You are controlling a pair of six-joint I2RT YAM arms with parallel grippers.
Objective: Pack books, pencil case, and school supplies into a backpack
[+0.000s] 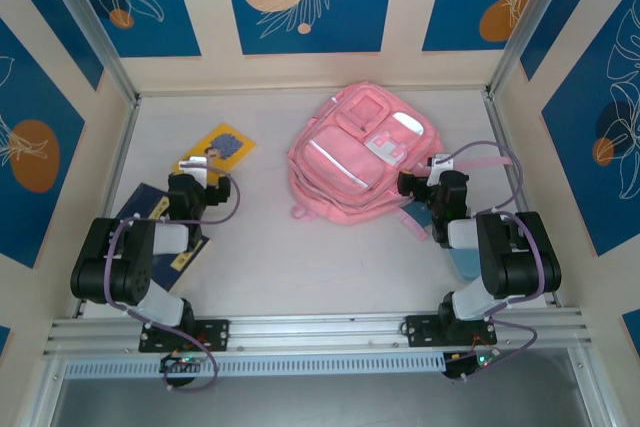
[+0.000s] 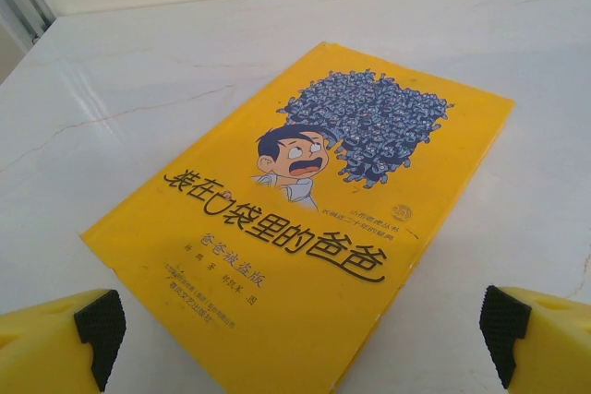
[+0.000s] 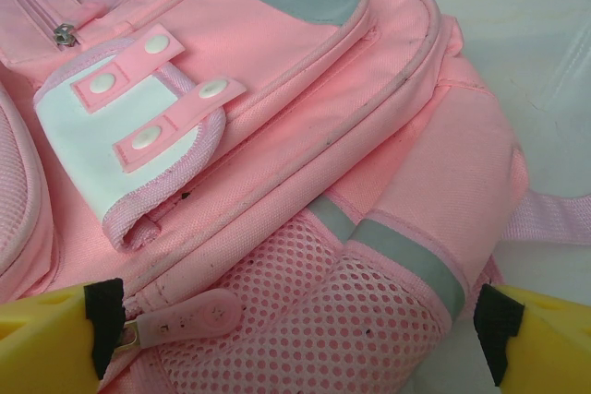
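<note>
Looked like a robot lab test cell: white tabletop, aluminium frame posts, cream walls with blue leaf-print panels, left arm and right arm bolted to front rail.

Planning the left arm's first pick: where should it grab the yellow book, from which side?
The yellow book lies flat on the table, one corner pointing at the open left claw. Probably pinch that thin near corner across its thickness, coming in low from the arm's side.

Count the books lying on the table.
2. The yellow book lies at the left of the table; the dark navy book lies nearer the bases, partly under the left arm. More could be hidden beneath the backpack.
</note>
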